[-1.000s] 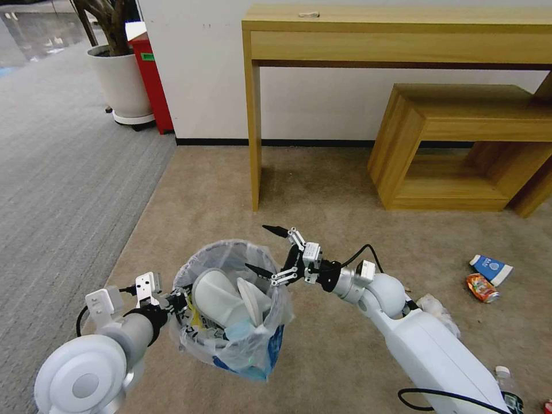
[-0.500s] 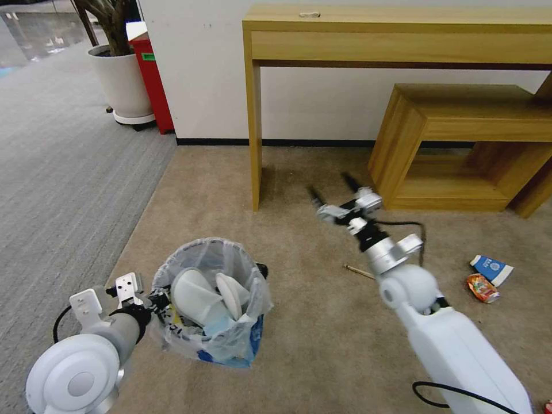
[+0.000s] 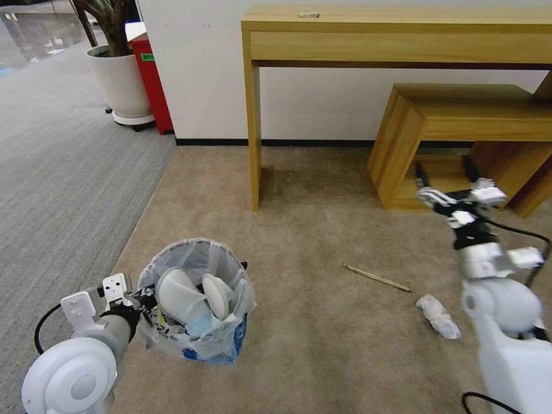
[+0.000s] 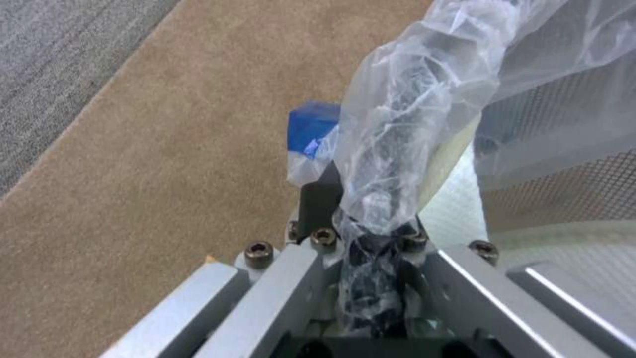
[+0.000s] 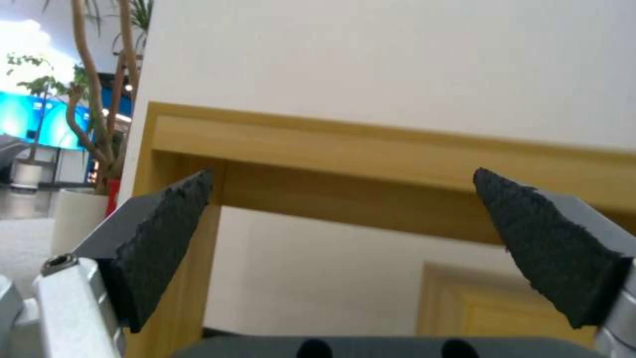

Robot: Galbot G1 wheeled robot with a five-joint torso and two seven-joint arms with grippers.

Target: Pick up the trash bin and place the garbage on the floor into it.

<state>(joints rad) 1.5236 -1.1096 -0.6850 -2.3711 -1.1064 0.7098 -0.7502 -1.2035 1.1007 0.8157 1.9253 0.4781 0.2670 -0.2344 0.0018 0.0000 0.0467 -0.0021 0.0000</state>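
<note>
Here the trash bin (image 3: 192, 305) hangs at the robot's left, held by its rim in the left end effector (image 3: 140, 302), whose fingers are pressed together on the crinkled clear plastic liner (image 4: 397, 149) and the rim under it, as the left wrist view shows. The bin is small, round and dark, with a mesh-like wall seen through the bag and a patch of blue at its lower part; inside lie two white slippers (image 3: 192, 296) standing on edge. It is over the beige carpet floor (image 3: 310, 230), close to the seam with the grey ribbed carpet (image 3: 63, 172). The right end effector (image 3: 445, 175) is raised at the right, in front of the low wooden shelf (image 3: 460, 144), its two dark fingers spread wide and holding nothing. On the floor between the two arms lie a thin wooden stick (image 3: 376, 278) and, just beyond it toward the right arm, a wad of white tissue (image 3: 438, 315).
</note>
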